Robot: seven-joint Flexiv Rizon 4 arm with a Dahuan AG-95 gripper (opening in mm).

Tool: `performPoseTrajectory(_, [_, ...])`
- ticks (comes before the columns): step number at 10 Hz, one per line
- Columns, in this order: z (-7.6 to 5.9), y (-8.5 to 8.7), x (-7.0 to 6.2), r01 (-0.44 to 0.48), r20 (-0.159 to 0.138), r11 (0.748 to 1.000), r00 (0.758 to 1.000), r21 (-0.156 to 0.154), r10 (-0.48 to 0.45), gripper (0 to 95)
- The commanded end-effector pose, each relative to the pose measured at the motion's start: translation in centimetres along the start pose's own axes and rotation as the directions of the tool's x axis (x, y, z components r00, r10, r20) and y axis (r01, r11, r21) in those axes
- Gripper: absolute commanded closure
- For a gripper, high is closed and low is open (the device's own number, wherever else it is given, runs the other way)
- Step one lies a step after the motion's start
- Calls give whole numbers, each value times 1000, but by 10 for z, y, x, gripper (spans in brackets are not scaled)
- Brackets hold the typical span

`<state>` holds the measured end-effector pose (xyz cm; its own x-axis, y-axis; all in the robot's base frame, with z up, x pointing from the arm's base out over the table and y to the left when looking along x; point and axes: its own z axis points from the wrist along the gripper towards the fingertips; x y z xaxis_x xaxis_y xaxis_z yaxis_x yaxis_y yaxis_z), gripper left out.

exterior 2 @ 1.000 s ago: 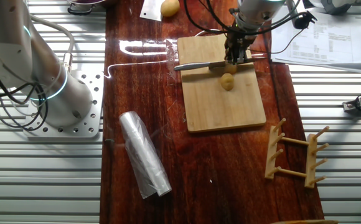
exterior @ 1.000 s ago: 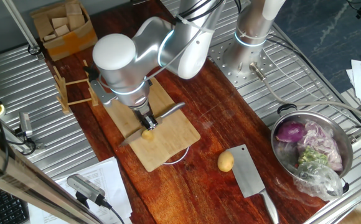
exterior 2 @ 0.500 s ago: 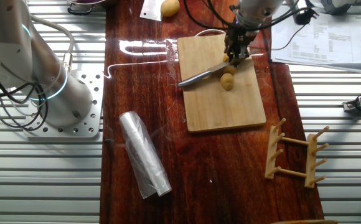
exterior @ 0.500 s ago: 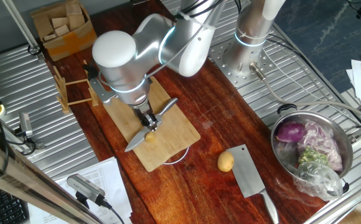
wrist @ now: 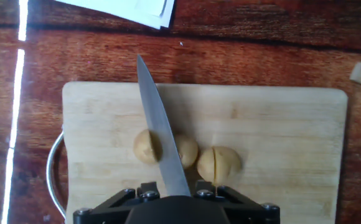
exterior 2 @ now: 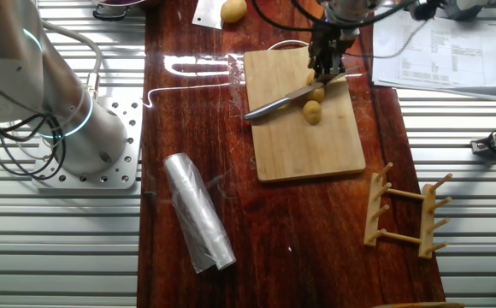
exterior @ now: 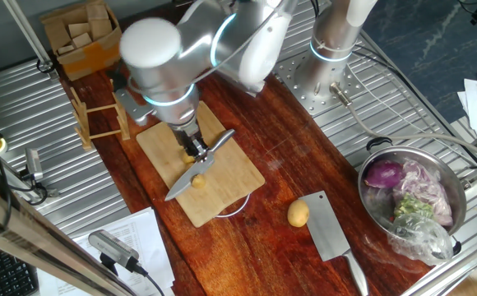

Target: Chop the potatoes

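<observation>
Two small yellow potatoes lie side by side on the wooden cutting board (wrist: 280, 124). In the hand view the knife (wrist: 159, 124) runs from my gripper (wrist: 175, 186) across the left potato (wrist: 144, 147), whose skin shows on both sides of the blade. The right potato (wrist: 219, 163) shows a cut line down its middle. My gripper (exterior: 196, 150) is open above the knife handle, and the blade (exterior: 185, 182) slopes down to the board beside a potato (exterior: 198, 182). From the other side, the gripper (exterior 2: 325, 73) is above the knife (exterior 2: 278, 103) and a potato (exterior 2: 313, 113).
A larger golden potato (exterior: 298, 214) and a cleaver (exterior: 331, 234) lie on the dark wooden table right of the board. A steel pot (exterior: 372, 197) holds a purple onion (exterior: 384, 174). A wooden rack (exterior 2: 402, 214) and a plastic-wrap roll (exterior 2: 198, 214) lie near the board.
The knife has turned flat and slanted across the potato. My hand has since risen slightly with the knife left behind on the board.
</observation>
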<state>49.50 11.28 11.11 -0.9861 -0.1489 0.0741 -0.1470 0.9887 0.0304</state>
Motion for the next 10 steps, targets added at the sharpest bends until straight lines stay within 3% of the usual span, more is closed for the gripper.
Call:
performPoseTrajectory(1, [0, 0, -2, -46, 17, 999, 999, -2, 46, 950])
performPoseTrajectory(3, [0, 0, -2, -114, 34, 993, 993, 1, 114, 950])
performPoseTrajectory(5, [0, -2, -1, -117, 37, 993, 993, 11, 116, 950])
performPoseTrajectory(8, [-10, -44, 13, -37, 33, 999, 999, 4, 36, 950])
performPoseTrajectory(10, [-12, -52, 17, -29, 27, 1000, 999, 8, 29, 950])
